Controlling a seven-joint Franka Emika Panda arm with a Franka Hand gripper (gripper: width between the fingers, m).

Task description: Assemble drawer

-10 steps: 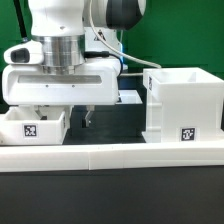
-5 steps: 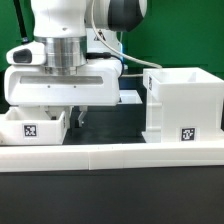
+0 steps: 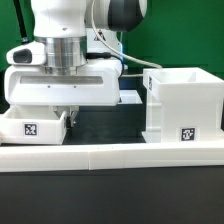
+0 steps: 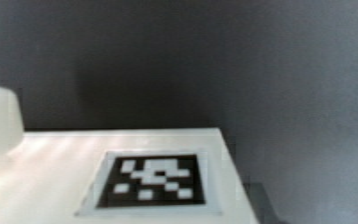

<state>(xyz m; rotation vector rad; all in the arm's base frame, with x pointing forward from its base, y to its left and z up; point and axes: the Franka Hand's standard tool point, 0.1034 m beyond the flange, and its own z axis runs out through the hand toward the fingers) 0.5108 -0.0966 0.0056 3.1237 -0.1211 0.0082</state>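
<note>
White plastic: the drawer housing [image 3: 183, 103] stands tall at the exterior view's right, and one tray [image 3: 28, 127] lies low at its left, well apart from it. My gripper [image 3: 72, 114] hangs at that tray's housing-side wall, so the tray lies just below it and to the exterior view's left. The jaws are nearly together.

Housing [image 3: 180, 100]: white; housing tag [image 3: 187, 134] a pattern of black and white squares. Tray [image 3: 45, 127]: white; tray tag [image 3: 31, 128] of another black-and-white pattern. Counter [image 3: 110, 125] black; wall [image 3: 110, 153] white; backdrop [image 3: 185, 35] green; arm [image 3: 60, 18] white with black joint [image 3: 125, 12].
</note>
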